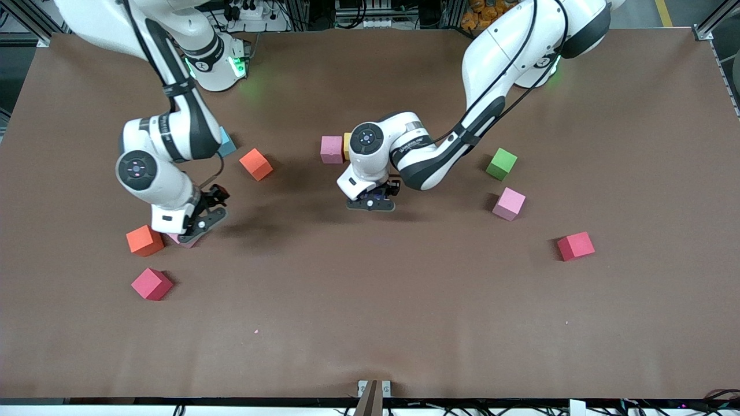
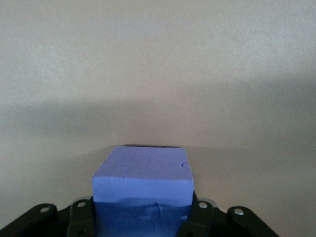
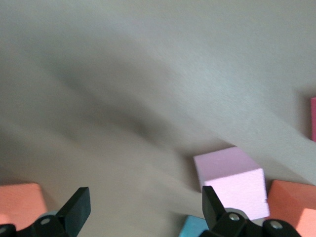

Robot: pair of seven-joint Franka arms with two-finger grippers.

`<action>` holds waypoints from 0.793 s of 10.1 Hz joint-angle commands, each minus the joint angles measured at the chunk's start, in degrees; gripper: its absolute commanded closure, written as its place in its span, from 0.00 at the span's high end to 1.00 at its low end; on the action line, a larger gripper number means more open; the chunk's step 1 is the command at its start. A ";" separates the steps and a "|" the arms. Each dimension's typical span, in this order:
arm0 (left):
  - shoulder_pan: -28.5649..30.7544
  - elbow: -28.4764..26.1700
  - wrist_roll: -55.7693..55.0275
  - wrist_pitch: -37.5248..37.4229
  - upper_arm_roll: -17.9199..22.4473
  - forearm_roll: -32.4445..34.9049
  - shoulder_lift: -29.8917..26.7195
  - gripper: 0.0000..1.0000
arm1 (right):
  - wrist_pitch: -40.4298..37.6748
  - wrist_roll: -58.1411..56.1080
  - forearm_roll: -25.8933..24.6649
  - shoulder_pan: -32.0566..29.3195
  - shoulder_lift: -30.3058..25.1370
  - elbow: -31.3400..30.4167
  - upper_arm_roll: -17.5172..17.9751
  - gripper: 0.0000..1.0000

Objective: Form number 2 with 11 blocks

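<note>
- Gripping a matte purple cube (image 2: 142, 185) between its fingers, the left hand (image 1: 372, 203) hung over the bench (image 1: 370, 323) middle; the cube's faces looked foam-like, faintly creased.
- The right hand (image 1: 199, 222) stood wide apart and empty, above a pale pink cube (image 3: 231, 180) beside an orange cube (image 1: 144, 240).
- Other square-edged blocks lay scattered on the brown, felt-like bench: a pink cube (image 1: 331, 149) touching a yellow one (image 1: 347, 146), a green cube (image 1: 501, 163), a red cube (image 1: 575, 246).
</note>
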 commanded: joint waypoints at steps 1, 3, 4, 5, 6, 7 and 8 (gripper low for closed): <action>-1.15 1.14 -0.93 -0.25 0.69 -1.12 0.84 0.07 | 4.52 -10.19 0.10 -3.90 -1.30 -3.35 -0.69 1.00; -1.50 1.06 -0.93 -0.25 0.69 -1.21 0.93 0.07 | 4.09 -19.85 0.54 -5.05 1.06 0.93 -1.83 1.00; -1.58 1.05 -1.02 -0.25 0.69 -1.30 0.93 0.08 | 4.43 -20.51 0.89 -5.92 3.08 2.26 -1.75 1.00; -2.11 1.05 -0.93 -0.25 0.69 -1.56 0.93 0.08 | 4.52 -21.12 1.94 -6.63 4.14 2.97 -1.75 1.00; -2.20 1.05 -0.76 -0.25 0.69 -1.65 0.93 0.15 | 4.61 -22.26 2.03 -7.42 5.46 3.76 -1.66 1.00; -2.20 0.97 -0.49 -0.25 0.69 -1.56 0.93 0.42 | 4.70 -23.32 2.82 -8.30 7.04 4.64 -1.66 1.00; -2.20 0.97 -0.40 -0.25 0.69 -1.39 0.85 0.61 | 4.88 -23.76 3.78 -8.22 8.45 5.09 -1.66 1.00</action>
